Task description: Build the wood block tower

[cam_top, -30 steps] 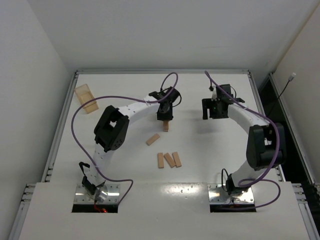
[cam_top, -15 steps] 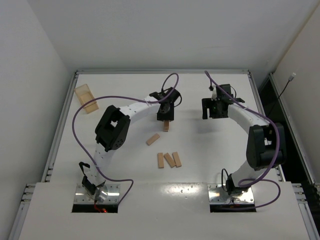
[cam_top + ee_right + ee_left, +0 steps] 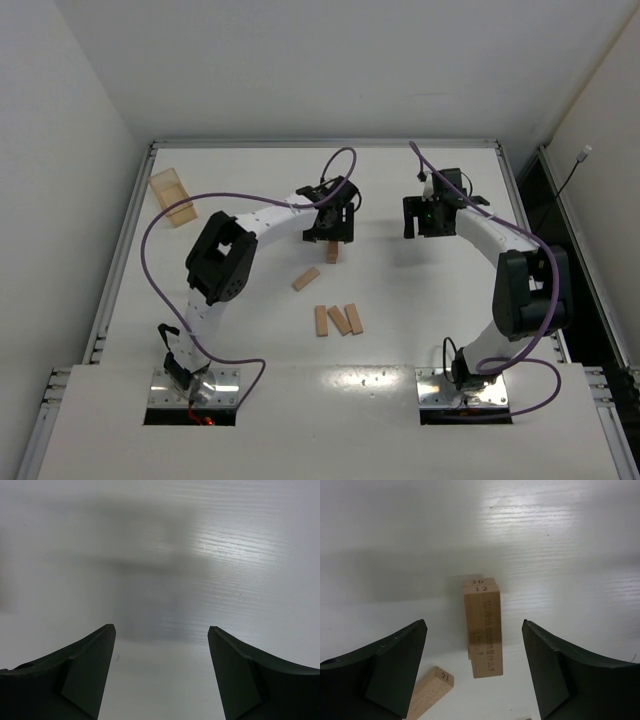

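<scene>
The tower (image 3: pixel 483 630) is a short stack of light-tan wood blocks lying one on another, its top plank marked 12. In the top view the tower (image 3: pixel 332 253) sits mid-table, just below my left gripper (image 3: pixel 330 228). In the left wrist view my left gripper (image 3: pixel 474 625) is open, its fingers wide on either side of the stack and touching nothing. A loose block (image 3: pixel 427 695) lies beside the stack; from above this loose block (image 3: pixel 306 279) is angled. Three more blocks (image 3: pixel 339 320) lie nearer the bases. My right gripper (image 3: pixel 430 220) is open and empty over bare table (image 3: pixel 161 627).
A translucent amber box (image 3: pixel 172 197) stands at the far left of the table. Raised rails run along the table's edge (image 3: pixel 130 250). Purple cables arc over both arms.
My left gripper's jaws have spread apart, letting go of the top block, which stays on the stack. The right arm has not moved.
</scene>
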Robot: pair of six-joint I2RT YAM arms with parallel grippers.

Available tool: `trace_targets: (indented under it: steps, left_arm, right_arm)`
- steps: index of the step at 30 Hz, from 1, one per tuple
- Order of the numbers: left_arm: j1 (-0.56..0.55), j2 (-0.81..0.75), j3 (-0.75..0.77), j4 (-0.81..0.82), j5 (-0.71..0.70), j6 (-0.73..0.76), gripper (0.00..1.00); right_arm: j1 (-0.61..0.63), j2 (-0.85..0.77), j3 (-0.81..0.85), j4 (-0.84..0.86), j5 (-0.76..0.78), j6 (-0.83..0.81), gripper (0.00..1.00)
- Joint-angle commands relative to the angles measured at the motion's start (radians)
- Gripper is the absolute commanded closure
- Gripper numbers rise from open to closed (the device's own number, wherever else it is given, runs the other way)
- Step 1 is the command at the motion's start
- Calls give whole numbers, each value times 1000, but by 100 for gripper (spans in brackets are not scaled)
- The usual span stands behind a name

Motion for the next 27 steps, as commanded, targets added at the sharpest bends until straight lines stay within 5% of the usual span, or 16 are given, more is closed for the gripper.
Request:
trace_targets:
  steps: [1, 9, 27]
  left_arm:
    - [-16, -102, -50, 31, -37, 6, 26]
    - [-16, -113, -135, 74, 46, 6, 40]
    - [-43, -16, -70, 65, 53, 15, 43]
  right_arm:
    - [-4, -23, 3, 31, -19, 7, 28]
    - [-4, -34, 3, 31, -10, 7, 28]
    - [-4, -34, -6, 41, -19, 7, 28]
